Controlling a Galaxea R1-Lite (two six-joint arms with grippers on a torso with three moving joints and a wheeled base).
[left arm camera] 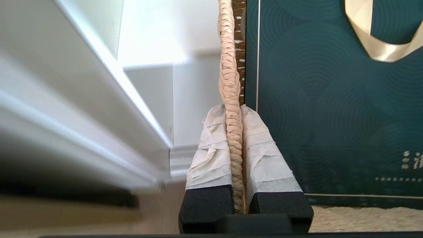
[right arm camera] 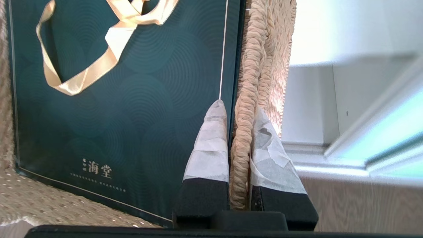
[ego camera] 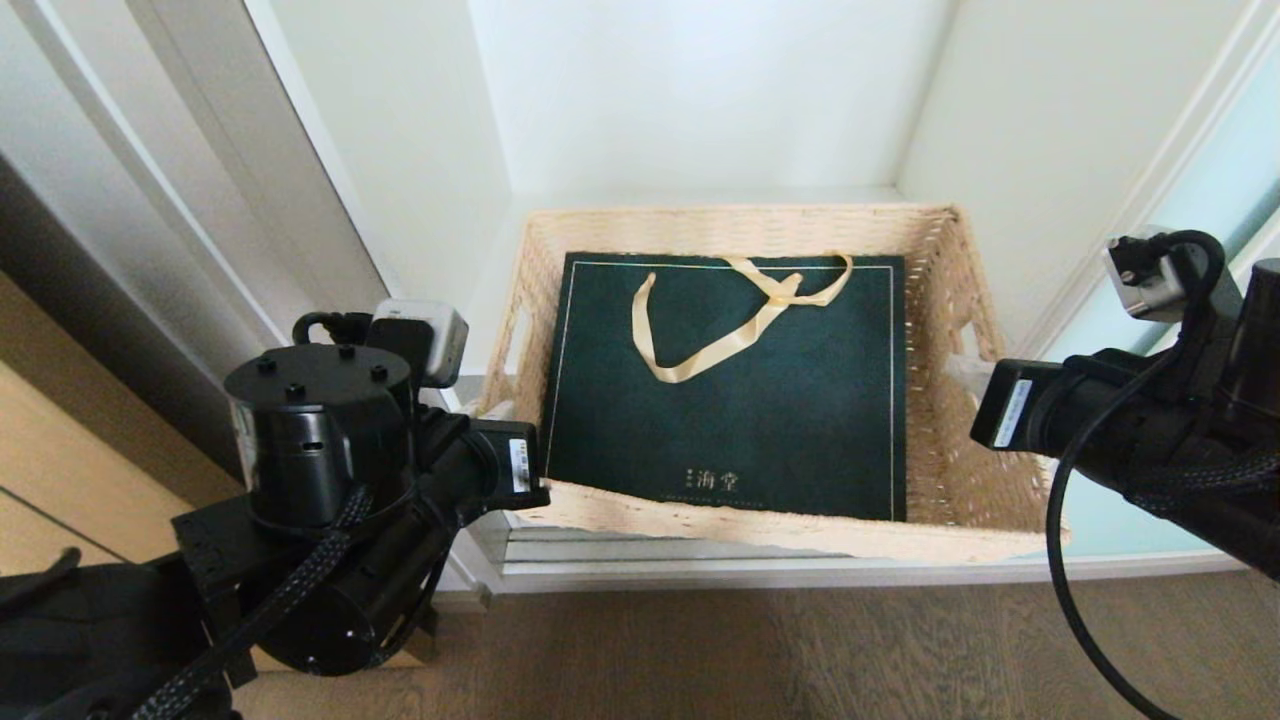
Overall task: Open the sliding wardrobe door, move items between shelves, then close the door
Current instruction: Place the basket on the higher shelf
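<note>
A tan wicker basket (ego camera: 800, 535) is held up over the low white shelf (ego camera: 492, 290) of the wardrobe. A flat dark green gift bag (ego camera: 740, 400) with a gold ribbon handle lies inside it. My left gripper (left arm camera: 233, 110) is shut on the braided left rim of the basket (left arm camera: 228, 59), beside the bag (left arm camera: 330, 115). On the opposite side, my right gripper (right arm camera: 238, 107) is shut on the right rim (right arm camera: 252, 66), one finger inside against the bag (right arm camera: 132, 99). The frosted blue-green sliding door (ego camera: 1230, 180) stands pushed aside at the right.
White wardrobe walls close in on both sides and behind the basket. The door track (ego camera: 700, 560) runs along the shelf's front edge. Brown wood-grain floor (ego camera: 800, 650) lies in front. A light wood cabinet front (ego camera: 60, 450) stands at the far left.
</note>
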